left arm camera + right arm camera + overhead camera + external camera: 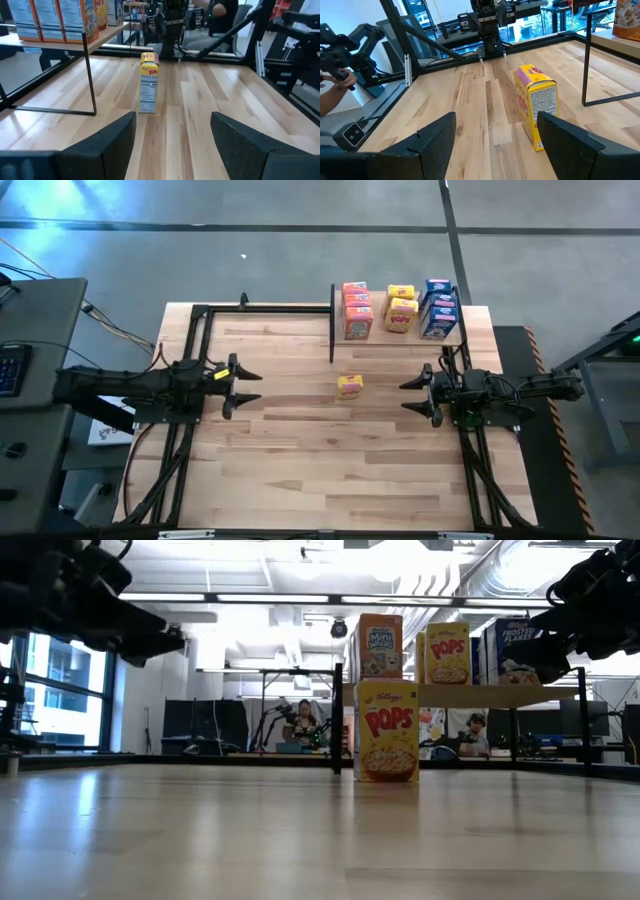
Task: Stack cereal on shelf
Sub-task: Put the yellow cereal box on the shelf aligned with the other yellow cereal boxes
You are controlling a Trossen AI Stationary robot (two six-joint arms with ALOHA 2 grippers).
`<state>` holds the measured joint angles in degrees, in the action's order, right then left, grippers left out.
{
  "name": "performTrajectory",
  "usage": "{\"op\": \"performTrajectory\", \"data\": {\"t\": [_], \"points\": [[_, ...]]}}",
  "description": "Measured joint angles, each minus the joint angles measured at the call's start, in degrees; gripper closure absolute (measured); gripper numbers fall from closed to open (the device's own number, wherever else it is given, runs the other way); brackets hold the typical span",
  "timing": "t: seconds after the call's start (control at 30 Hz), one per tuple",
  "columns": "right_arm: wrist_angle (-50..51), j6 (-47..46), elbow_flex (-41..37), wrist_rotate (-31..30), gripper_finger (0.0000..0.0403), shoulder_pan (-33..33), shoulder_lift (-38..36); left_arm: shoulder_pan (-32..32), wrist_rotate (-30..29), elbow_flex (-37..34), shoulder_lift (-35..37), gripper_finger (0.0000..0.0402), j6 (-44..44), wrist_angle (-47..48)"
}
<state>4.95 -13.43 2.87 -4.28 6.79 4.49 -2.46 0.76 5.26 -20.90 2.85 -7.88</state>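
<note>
One yellow cereal box (350, 386) stands upright on its bottom end on the tabletop, midway between my two grippers. It shows in the left wrist view (149, 82) and the right wrist view (536, 105). The shelf (400, 339) stands at the far right on thin black posts. On it are orange boxes (357, 310), yellow boxes (401, 308) and blue boxes (438, 308). My left gripper (255, 385) hovers open to the left of the lone box, pointing at it. My right gripper (405, 396) hovers open to its right, also pointing at it.
Black frame rails (195, 340) run along the table's left, far and right sides. A shelf post (332, 330) stands just beyond the lone box. A person's hand (332, 92) shows off the table in the right wrist view. Bare wood (330, 470) lies toward the near edge.
</note>
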Motion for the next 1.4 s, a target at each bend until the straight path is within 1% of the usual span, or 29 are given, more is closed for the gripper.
{"op": "performTrajectory", "data": {"t": [0.23,0.47,0.67,1.4], "points": [[0.0,0.0,0.0,0.0,0.0132,0.0,0.0,0.0,0.25,-4.41,8.22,0.0153,-1.47,0.81],[-0.01,0.0,0.0,0.0,0.0132,0.0,0.0,-0.04,-1.25,-4.6,13.61,0.0153,-3.82,6.7],[0.0,0.0,0.0,-0.01,0.0132,0.0,0.0,-0.04,-2.87,-4.57,13.57,0.0153,-3.41,7.31],[0.0,0.0,0.0,-0.01,0.0132,0.0,0.0,-0.04,-2.91,-4.57,13.59,0.0153,-3.06,7.24]]}}
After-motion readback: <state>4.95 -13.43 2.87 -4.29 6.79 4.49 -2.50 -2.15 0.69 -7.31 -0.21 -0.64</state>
